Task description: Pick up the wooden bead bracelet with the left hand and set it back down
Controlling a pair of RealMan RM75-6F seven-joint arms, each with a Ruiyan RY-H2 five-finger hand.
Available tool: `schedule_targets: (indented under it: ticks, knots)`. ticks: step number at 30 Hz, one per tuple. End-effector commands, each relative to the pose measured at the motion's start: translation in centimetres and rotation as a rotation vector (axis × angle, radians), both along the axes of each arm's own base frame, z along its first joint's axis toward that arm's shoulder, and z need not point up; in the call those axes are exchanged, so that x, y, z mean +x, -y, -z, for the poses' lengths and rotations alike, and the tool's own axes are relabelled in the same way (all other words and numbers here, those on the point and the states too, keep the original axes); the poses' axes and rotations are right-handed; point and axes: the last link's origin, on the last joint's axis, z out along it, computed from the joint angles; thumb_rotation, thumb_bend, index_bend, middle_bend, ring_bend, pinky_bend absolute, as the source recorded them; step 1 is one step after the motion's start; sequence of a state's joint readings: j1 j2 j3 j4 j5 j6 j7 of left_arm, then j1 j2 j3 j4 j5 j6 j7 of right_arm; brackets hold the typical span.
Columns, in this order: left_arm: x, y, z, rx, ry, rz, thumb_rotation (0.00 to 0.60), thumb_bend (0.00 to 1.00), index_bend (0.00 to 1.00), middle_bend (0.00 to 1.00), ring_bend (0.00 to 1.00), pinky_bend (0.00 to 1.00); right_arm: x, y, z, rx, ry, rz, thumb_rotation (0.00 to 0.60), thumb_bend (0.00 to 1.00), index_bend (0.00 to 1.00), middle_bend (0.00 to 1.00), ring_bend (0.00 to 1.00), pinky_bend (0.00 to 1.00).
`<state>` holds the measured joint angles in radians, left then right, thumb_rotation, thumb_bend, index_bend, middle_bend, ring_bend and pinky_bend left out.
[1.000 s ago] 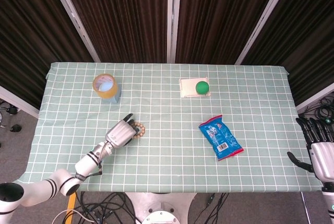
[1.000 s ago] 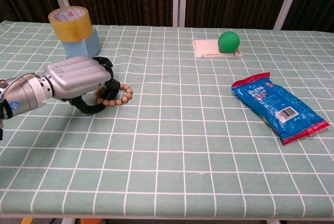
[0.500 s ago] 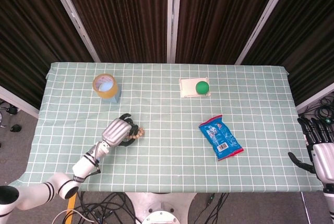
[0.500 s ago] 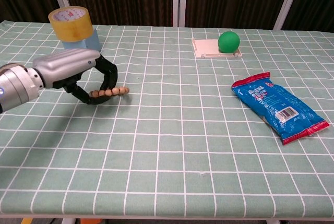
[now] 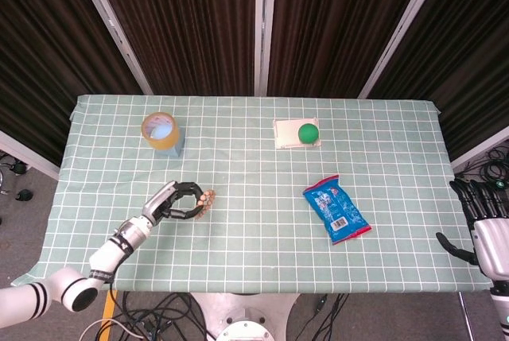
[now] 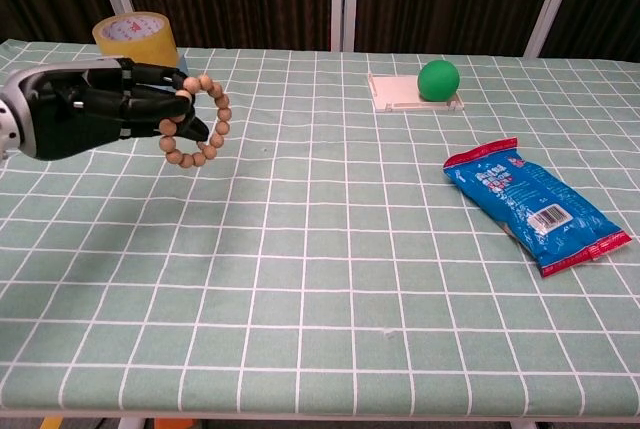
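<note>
The wooden bead bracelet (image 6: pixel 203 117) hangs in the air above the green checked cloth, a ring of light brown beads held at my left hand's fingertips. My left hand (image 6: pixel 95 111) grips it from the left, fingers curled through the ring. In the head view the bracelet (image 5: pixel 204 201) shows just right of the left hand (image 5: pixel 173 202), over the table's left half. My right hand (image 5: pixel 487 230) hangs off the table's right edge with fingers spread and nothing in it.
A yellow tape roll (image 6: pixel 138 31) on a blue block stands behind the left hand. A green ball (image 6: pixel 438 79) rests on a white tray (image 6: pixel 394 96) at the back. A blue snack bag (image 6: pixel 534 203) lies to the right.
The left hand closed on the bracelet, lifted it off the cloth and turned to point sideways. The right hand has stayed put.
</note>
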<state>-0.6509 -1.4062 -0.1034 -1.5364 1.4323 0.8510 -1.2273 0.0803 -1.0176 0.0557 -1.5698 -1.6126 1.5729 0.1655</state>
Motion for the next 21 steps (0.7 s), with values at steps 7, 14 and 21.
schedule_targets:
  ticks: [7,14,21]
  knots:
    - [0.32,1.37,-1.11,-0.285,0.332,-0.269,0.583,0.53,0.59,0.62,0.42,0.22,0.10,-0.12,-0.02,-0.001,-0.003,0.000,0.600,0.13,0.00,0.08,0.00,0.00]
    - [0.21,1.56,-0.78,-0.311,0.415,-0.244,0.275,0.53,0.57,0.62,0.43,0.21,0.06,-0.13,0.04,0.002,-0.003,0.003,0.600,0.13,0.00,0.09,0.00,0.00]
    - [0.48,1.52,-0.43,-0.321,0.444,-0.238,0.125,0.52,0.57,0.64,0.43,0.20,-0.03,-0.10,0.02,0.002,-0.003,0.007,0.600,0.13,0.00,0.09,0.00,0.00]
